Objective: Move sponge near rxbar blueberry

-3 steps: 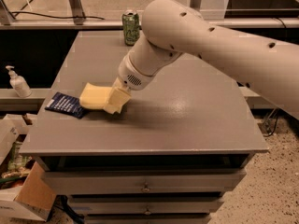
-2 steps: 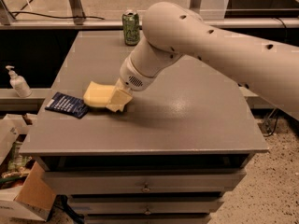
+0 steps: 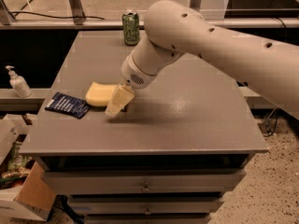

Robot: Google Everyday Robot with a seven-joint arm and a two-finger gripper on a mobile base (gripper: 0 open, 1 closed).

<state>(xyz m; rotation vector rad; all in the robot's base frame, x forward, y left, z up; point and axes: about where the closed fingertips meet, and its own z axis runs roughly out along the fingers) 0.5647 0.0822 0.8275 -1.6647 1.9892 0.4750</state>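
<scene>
While the sponge (image 3: 99, 93) is lying just beside the bar (image 3: 67, 105), the task is looking nearly done. At the far left a soap bottle (image 3: 16, 80) is standing off the table (image 3: 187, 125). The bar is lying flat at eight o'clock of the sponge; whether they are touching I cannot tell. The gripper (image 3: 117, 102) is sitting at the sponge's four o'clock edge; how wide it is standing, or whether it is holding the foam, I cannot tell. A can (image 3: 131, 27) is standing at one o'clock, well apart. The placing step is in hand, I judge; the next move is calling for a straight lift, without dragging the sponge away.
</scene>
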